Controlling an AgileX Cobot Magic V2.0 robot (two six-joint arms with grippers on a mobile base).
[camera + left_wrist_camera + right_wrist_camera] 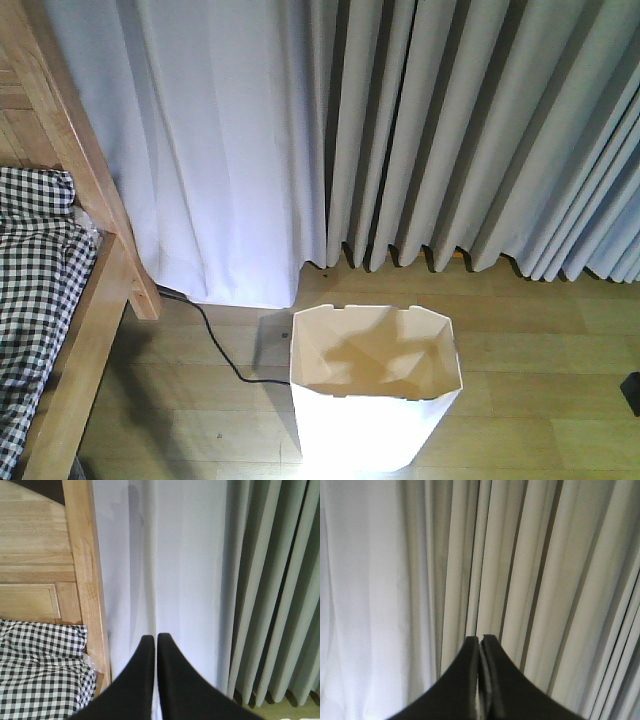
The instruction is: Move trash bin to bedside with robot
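The white trash bin (375,395) stands upright on the wooden floor at the bottom centre of the front view, its cream inside empty. The bedside (85,330) with its light-brown frame and checked bedding (35,280) lies to the left, a strip of floor between it and the bin. The same bed frame (82,580) and bedding (40,670) fill the left of the left wrist view. My left gripper (155,638) is shut, empty, pointing at the curtain. My right gripper (480,639) is shut too, facing curtain folds. Neither arm shows in the front view.
Grey-white curtains (400,130) hang across the back, down to the floor. A black cable (215,345) runs over the floor from the bed post toward the bin. A dark object (632,392) sits at the right edge.
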